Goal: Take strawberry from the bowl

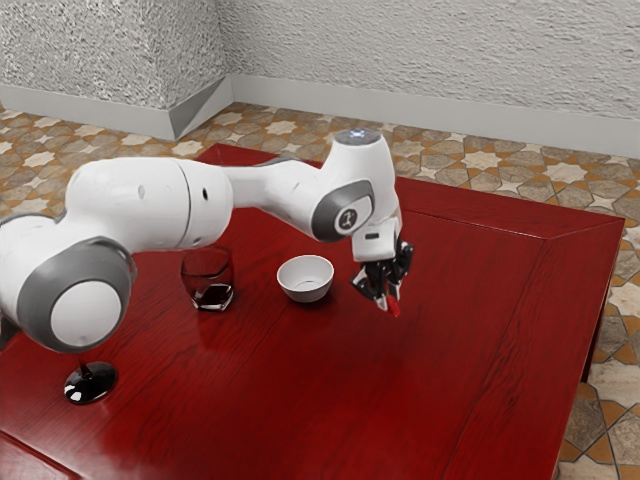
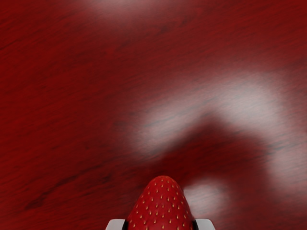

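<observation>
My gripper (image 1: 391, 301) is over the red table, to the exterior view's right of the white bowl (image 1: 305, 279), which looks empty inside. The red strawberry (image 1: 394, 308) sits between its fingertips, held from two sides. In the wrist view the strawberry (image 2: 161, 206) is at the lower edge, with a pale fingertip (image 2: 115, 224) against one side and the other fingertip on the opposite side. Whether the strawberry's tip touches the table I cannot tell.
A clear glass (image 1: 208, 280) stands to the exterior view's left of the bowl. Nearer the arm's base is a dark, glossy round foot (image 1: 90, 383), partly under the arm. The red table (image 1: 330, 400) spreads around them, its far edge beyond the hand.
</observation>
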Motion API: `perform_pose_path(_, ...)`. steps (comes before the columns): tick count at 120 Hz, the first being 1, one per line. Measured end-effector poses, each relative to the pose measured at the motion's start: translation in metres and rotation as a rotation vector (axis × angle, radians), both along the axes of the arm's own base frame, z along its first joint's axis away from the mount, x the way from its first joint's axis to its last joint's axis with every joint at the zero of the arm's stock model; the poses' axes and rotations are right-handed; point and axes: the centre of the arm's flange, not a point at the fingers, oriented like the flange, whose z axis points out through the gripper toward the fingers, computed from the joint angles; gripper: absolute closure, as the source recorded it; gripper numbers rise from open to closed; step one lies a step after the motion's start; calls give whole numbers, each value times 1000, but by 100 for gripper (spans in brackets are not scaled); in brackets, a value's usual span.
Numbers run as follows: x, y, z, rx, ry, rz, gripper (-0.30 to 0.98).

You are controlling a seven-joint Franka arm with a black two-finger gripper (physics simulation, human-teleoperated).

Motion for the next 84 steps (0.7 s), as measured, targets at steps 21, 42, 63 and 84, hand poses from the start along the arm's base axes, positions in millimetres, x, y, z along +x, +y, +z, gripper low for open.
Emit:
perform_pose_path(21,-1,5,-6,4,16,22,31)
perform_pose_path(42,-55,82,133,24,-31,230,14)
perform_pose_path(63,-128,171,277,38,-43,619,6)
perform_pose_path(84,-149,223,292,58,28,921,3)
